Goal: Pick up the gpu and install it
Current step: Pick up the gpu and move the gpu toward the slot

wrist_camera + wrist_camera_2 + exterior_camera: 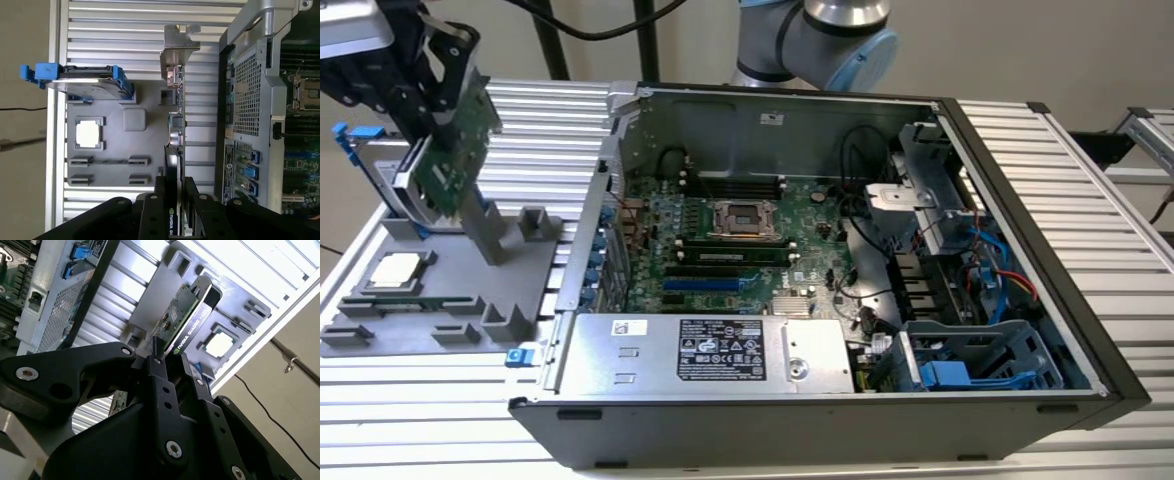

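Gripper [438, 85] clamps the gpu [450, 150], long axis roughly level, bracket [178, 45] pointing to the back.

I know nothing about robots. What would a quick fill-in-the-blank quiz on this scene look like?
The gripper is ____ on the gpu.
The gpu is outside the computer case, at the ____ tray.
The hard drive on that tray has ____ rails.
Missing words: shut, gray, blue.
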Available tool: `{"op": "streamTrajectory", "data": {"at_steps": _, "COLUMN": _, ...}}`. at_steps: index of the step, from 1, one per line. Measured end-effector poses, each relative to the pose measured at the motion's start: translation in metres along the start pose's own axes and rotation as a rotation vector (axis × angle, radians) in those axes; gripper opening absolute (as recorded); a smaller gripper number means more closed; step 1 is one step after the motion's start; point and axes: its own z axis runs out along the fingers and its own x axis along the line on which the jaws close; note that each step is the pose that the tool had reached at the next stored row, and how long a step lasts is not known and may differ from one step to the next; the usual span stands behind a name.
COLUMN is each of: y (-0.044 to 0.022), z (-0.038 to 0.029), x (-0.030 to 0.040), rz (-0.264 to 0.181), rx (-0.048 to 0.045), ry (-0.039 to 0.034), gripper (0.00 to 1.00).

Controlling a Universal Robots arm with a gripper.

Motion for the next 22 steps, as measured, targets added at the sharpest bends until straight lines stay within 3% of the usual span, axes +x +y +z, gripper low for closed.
{"op": "streamTrajectory", "data": {"at_steps": 14, "y": 0.0005, "z": -0.0093, "x": -0.0002, "rz": 0.0, "rx": 0.0, "ry": 0.0, "gripper": 0.0}}
{"op": "streamTrajectory", "data": {"at_steps": 22, "y": 0.0006, "z": -0.011, "x": -0.0002, "rz": 0.0, "rx": 0.0, "ry": 0.0, "gripper": 0.0}}
